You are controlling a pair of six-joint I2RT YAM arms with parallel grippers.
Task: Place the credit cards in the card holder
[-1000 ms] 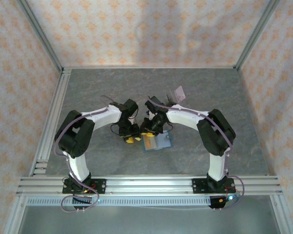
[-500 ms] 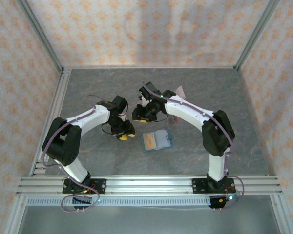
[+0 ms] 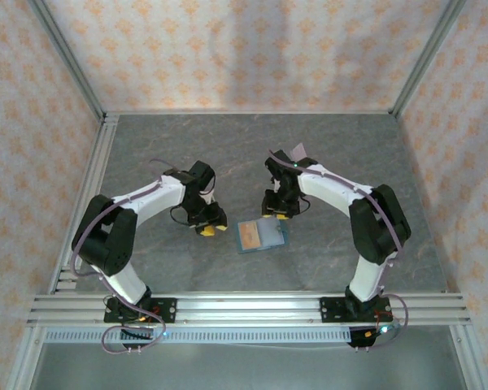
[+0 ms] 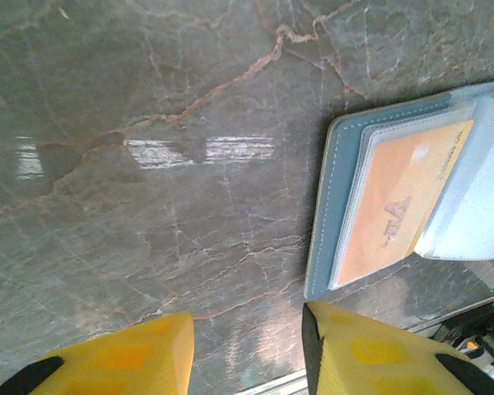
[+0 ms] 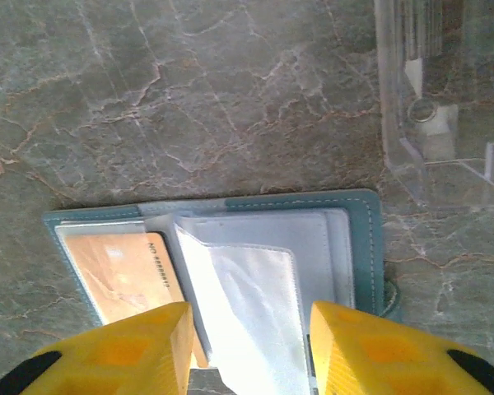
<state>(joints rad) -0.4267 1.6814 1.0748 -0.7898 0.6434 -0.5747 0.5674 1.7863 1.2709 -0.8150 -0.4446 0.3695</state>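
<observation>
Two grippers empty, one card in the holder

Low in the left wrist view, the left gripper [image 4: 247, 333] hung just above the table [image 4: 148, 206], its yellow fingers [image 4: 123, 362] spread with nothing between them. The card holder [image 4: 323, 222] lay open at the right of that frame, just beside the right-hand finger; no contact seen. At the bottom of its own view the right gripper [image 5: 249, 329] was likewise released, jaws apart over the holder's loose clear sleeves [image 5: 247, 288]. Whether it touched them could not be told. An orange card [image 5: 123, 267] sat in the left-hand pocket, lower left of frame.

Judged: between cards. One was stowed and the next fetch had not begun. The clear slotted stand [image 5: 436, 90], upper right and just past the holder's far edge, looked the likely source. The next move would call for the right arm to stay low over the holder and shift slightly left toward its sleeves, while the left steadies the holder or parts a sleeve.

Hard to make out: glare washed out the stand's contents. Overhead, a pinkish sliver [image 3: 299, 153] showed there, probably a card. Part of the holder ran off frame in both wrist views. How many cards remained was unknown.
</observation>
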